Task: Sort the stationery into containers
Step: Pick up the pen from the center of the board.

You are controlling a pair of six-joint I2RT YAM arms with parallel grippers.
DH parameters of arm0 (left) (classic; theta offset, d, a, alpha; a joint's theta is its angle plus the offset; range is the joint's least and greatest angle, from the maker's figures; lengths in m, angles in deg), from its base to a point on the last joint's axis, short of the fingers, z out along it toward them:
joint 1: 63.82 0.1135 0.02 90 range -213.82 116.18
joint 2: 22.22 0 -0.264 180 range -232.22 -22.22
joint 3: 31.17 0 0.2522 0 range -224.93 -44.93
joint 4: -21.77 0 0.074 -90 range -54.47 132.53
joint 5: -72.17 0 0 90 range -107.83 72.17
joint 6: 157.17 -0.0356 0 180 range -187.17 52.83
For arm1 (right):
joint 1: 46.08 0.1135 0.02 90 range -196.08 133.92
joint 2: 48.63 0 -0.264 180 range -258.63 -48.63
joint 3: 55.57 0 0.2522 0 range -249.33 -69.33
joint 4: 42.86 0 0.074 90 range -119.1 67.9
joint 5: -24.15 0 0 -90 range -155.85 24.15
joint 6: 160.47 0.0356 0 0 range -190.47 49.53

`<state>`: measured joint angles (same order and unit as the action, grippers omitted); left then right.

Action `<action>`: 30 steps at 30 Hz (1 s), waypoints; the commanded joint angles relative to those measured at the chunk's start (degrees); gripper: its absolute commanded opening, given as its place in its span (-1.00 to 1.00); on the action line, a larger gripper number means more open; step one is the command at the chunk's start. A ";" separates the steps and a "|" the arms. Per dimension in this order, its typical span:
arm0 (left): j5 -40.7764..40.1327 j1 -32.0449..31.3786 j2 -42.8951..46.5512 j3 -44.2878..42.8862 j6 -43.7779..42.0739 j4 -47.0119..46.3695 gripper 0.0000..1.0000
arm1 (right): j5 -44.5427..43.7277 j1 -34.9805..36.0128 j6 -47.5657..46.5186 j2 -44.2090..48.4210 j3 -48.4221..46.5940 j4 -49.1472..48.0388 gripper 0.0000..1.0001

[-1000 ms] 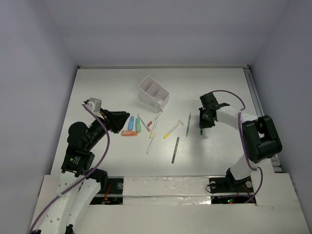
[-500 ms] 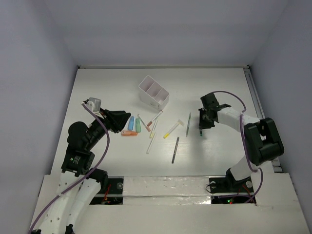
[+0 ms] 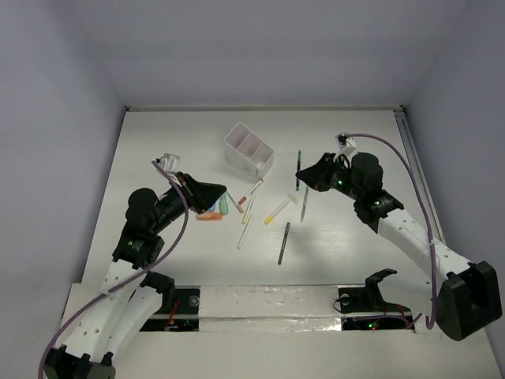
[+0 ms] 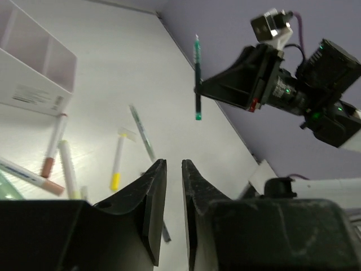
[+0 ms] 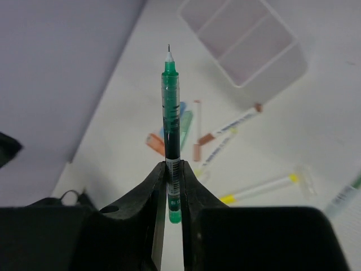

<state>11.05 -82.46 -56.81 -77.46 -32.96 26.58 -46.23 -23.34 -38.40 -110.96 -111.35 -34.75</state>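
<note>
Right hand (image 5: 174,169) pinching a green pen (image 5: 171,107) by its lower barrel, tip up, aloft over the bench (image 3: 355,134) to the right of the white three-compartment box (image 3: 251,163). Left hand (image 4: 174,169) empty, fingers parted by a narrow slit, high above the chunky markers (image 3: 215,207). Other pens (image 3: 246,229) lie loose on the bench.

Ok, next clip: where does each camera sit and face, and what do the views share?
Top external: above and behind the bases, looking down the table; both arms show.
Left wrist: faces across toward the right gripper; left gripper below, jaws slightly apart, empty.
Right wrist: faces the white box; its fingers clamp the green pen.
Shared: pen and box appear in all three.
</note>
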 commanded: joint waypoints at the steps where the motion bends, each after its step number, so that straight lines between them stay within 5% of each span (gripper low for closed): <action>1: 1.97 -3.94 -0.56 1.94 4.45 -8.96 -0.72 | 13.15 2.48 7.56 -2.27 1.41 -16.75 -1.00; 3: -0.04 -8.41 -1.35 2.82 5.42 -10.38 -0.69 | 14.92 4.15 9.48 -3.50 1.85 -20.70 -1.00; 7: -4.88 -14.67 -4.60 3.70 5.69 -14.68 -0.17 | 17.82 6.78 11.95 -6.57 2.90 -24.49 -1.00; 9: -6.55 -15.29 -5.84 3.88 5.60 -15.57 -0.07 | 18.70 8.27 12.40 -7.19 3.35 -26.16 -1.00; 30: -9.37 -16.52 -16.03 8.63 11.05 -29.63 -0.17 | 22.57 13.82 16.35 -15.02 5.19 -36.71 -1.00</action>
<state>1.57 -98.65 -72.44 -69.57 -23.14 3.54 -24.81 -10.14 -23.03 -125.82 -106.74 -64.85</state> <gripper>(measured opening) 0.420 0.175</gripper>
